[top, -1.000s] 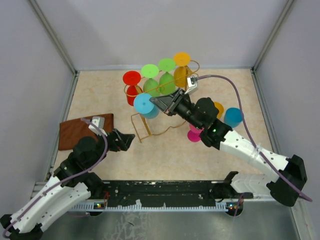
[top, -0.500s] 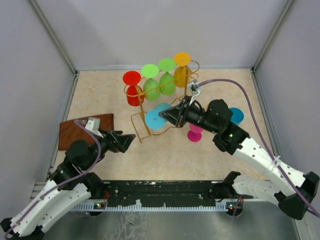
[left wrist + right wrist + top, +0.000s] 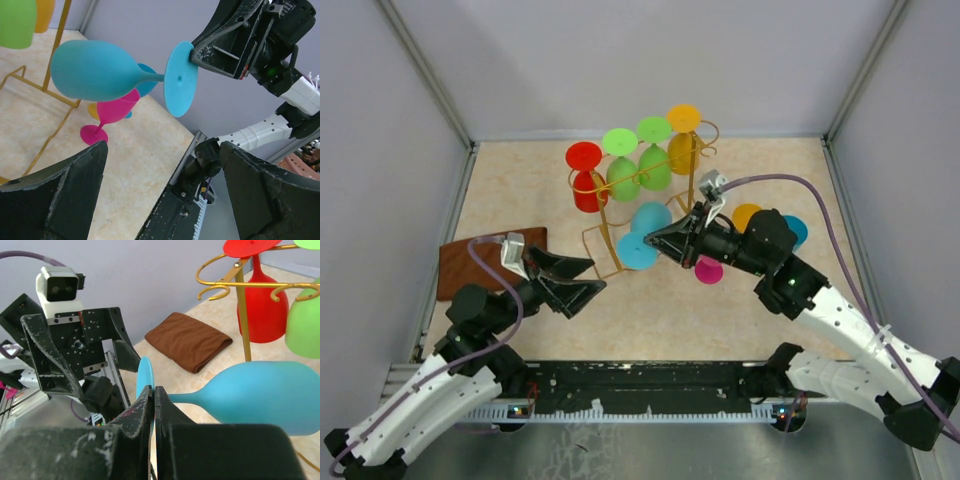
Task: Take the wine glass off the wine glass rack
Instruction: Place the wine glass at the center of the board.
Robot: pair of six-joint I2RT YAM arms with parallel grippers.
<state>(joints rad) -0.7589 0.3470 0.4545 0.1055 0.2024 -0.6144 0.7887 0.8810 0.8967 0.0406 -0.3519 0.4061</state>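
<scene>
While the right gripper is clenched on the foot of the blue wine glass, the glass lies level in the air, clear of the wine glass rack and just on its near side. Nearer still, the left gripper gapes wide, holding nothing.

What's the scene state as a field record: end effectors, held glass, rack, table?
right end effector: shut on the foot of the teal wine glass
teal wine glass: off the top rails, held sideways in the air
left end effector: open, empty, pointed at the glass
wine glass rack: hanging are a red glass, two green glasses, a hung orange glass
table: pink glass, loose orange glass, blue glass, brown cloth
</scene>
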